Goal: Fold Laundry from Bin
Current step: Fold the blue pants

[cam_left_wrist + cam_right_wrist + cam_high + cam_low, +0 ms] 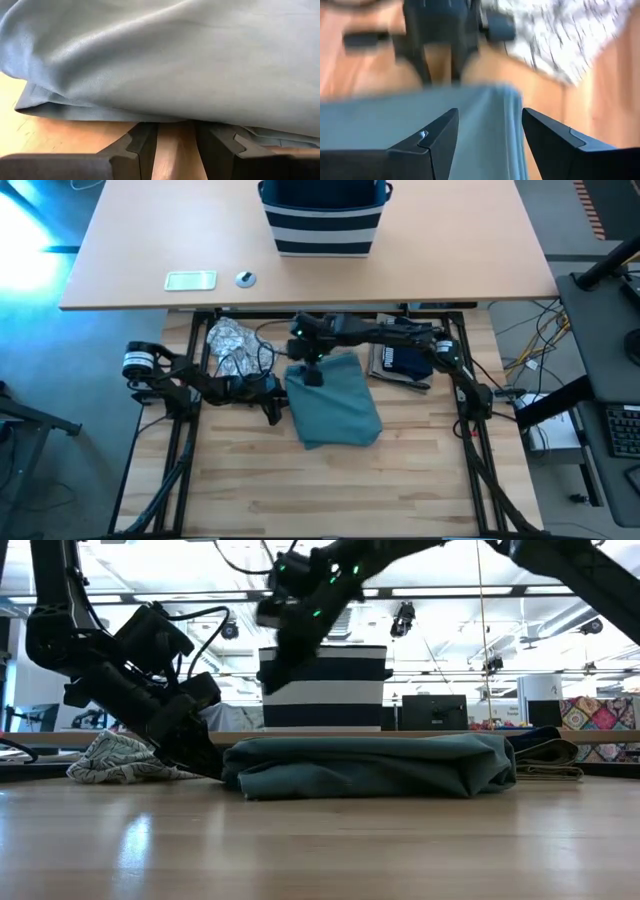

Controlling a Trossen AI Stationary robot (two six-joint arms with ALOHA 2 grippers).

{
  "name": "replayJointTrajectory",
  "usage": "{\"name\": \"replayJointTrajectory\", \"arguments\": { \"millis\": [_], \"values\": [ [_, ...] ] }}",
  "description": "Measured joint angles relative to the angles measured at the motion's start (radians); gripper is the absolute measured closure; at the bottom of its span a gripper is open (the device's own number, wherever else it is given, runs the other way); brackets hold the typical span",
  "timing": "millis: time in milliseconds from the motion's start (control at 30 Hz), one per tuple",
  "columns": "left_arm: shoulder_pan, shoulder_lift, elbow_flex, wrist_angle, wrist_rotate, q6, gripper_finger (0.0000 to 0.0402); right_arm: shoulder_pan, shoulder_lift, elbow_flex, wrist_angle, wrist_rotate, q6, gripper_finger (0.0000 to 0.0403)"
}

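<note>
Folded teal garment (pixel 333 402) lies mid-desk with both grippers at its edges.

The left gripper (pixel 274 404) sits low on the wooden desk (pixel 330 490) at the garment's left edge, its fingers (pixel 139 147) parted with bare wood between them and their tips slipped under the cloth's hem, nothing pinched. The right gripper (pixel 313 372) hangs above the garment's far left corner, jaws half open and empty. A crumpled grey-white patterned garment (pixel 231 346) lies just behind the left arm, and a dark navy garment with white print (pixel 402 361) rests beside the teal one under the right arm. The striped navy bin (pixel 322 218) stands on the far desk (pixel 470 260), well apart, near a small pale tray (pixel 190 280) and a round object (pixel 245 278).
</note>
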Motion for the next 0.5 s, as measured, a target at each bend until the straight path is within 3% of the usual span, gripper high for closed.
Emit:
{"name": "replayJointTrajectory", "arguments": {
  "millis": [133,233,500],
  "values": [
    [0.000,0.000,-0.001,0.001,0.000,0.008,0.0286,-0.032,-0.026,0.000,-0.291,0.049,-0.037,0.0188],
    [0.000,0.000,0.003,-0.003,0.000,0.033,0.0286,-0.057,-0.009,-0.060,-0.374,0.055,-0.037,0.0188],
    [0.000,0.000,0.011,-0.009,0.000,0.054,0.0286,-0.054,0.030,-0.197,0.022,-0.001,-0.055,0.0188]
  ]
}}
